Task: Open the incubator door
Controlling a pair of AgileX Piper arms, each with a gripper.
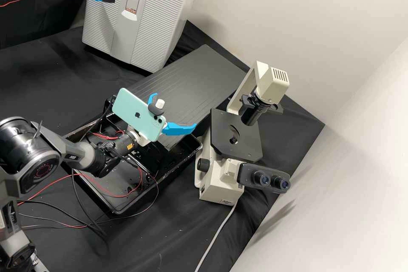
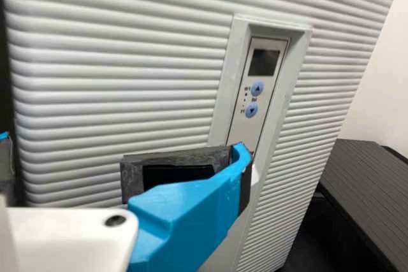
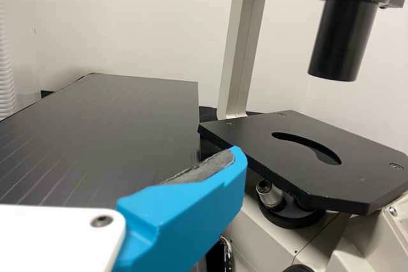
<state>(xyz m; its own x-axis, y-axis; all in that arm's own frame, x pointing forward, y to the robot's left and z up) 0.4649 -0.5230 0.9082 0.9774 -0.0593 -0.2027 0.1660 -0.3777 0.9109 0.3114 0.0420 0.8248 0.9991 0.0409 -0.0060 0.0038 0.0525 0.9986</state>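
On the control panel [image 2: 252, 132] of the incubator [image 1: 161, 21], the blue button [image 2: 257, 88] nearer the display [image 2: 263, 62] bears a triangle pointing toward it; the farther blue button [image 2: 251, 110], one pointing away. Adjacent print appears too small to confirm. The phone [image 1: 127, 108] bears a fruit-shaped emblem [image 1: 137, 115].

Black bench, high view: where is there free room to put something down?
The grooved black panel is bare between the incubator and microscope; so is the cloth between incubator and black tray. The tray is crowded: cables inside, right arm above.
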